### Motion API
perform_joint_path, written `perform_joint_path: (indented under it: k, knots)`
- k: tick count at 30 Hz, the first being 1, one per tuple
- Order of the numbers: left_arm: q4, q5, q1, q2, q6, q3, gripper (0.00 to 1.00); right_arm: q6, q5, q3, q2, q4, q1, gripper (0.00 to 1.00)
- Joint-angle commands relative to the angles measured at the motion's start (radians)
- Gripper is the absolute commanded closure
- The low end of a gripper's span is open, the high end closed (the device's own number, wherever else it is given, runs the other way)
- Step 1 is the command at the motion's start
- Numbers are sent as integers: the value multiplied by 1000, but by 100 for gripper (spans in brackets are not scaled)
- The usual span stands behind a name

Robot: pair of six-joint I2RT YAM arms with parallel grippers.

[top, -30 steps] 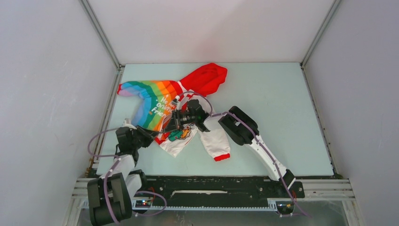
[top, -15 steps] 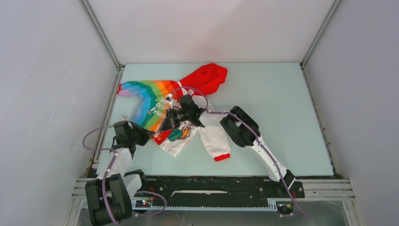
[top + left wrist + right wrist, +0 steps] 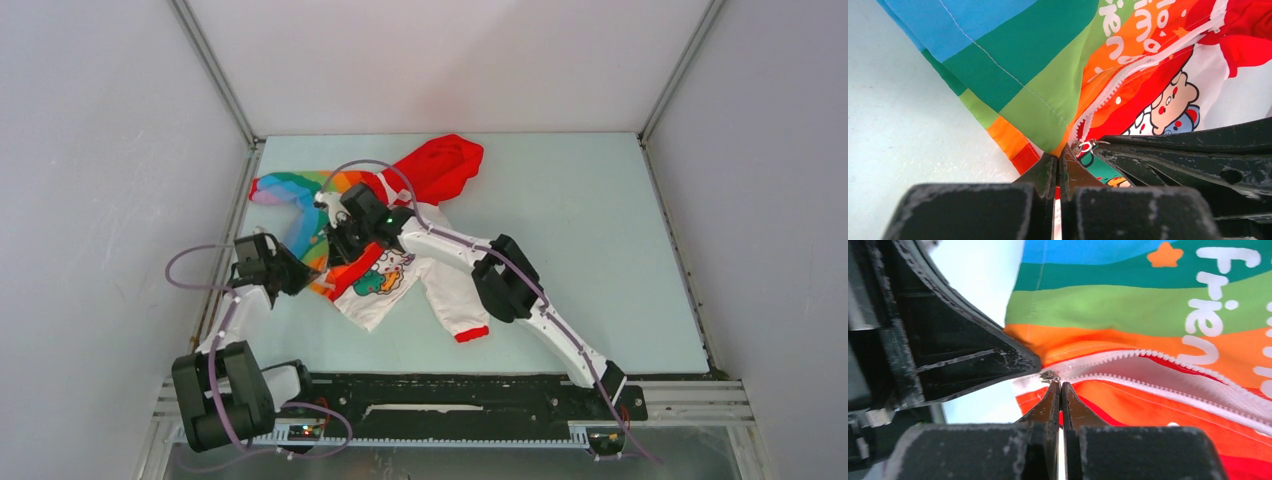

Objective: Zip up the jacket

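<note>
Right gripper [image 3: 1061, 390] has swung out to the near-left of the hood [image 3: 440, 165], arm stretched, and the left gripper [image 3: 1058, 162] has drawn further from the hood, the rainbow half spread mostly smooth. Jacket [image 3: 385, 280] lies on the table [image 3: 600, 230], body on the near side of the hood. Left fingers are clamped on the bottom hem. Right fingers are pressed together at the zip pull [image 3: 1083, 148], but we can't confirm it's pinched. We reckon: keep hem taut, draw pull along the zip [image 3: 1137, 69] twd the hood, slowly, w/o snagging fabric. Lettering [image 3: 1210, 315] reads approx. "frien", rest cut off; no brand seen.
</note>
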Motion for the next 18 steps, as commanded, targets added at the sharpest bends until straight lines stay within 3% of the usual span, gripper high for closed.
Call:
perform_joint_path:
  k: [1, 6, 18]
  knots:
    - [-104, -81, 10, 28, 85, 41, 100, -171, 273, 99, 14, -138, 1, 100]
    - [-123, -94, 12, 45, 104, 49, 100, -270, 430, 186, 44, -218, 9, 100]
    - [-230, -154, 43, 43, 173, 109, 100, -459, 687, 200, 54, -208, -2, 100]
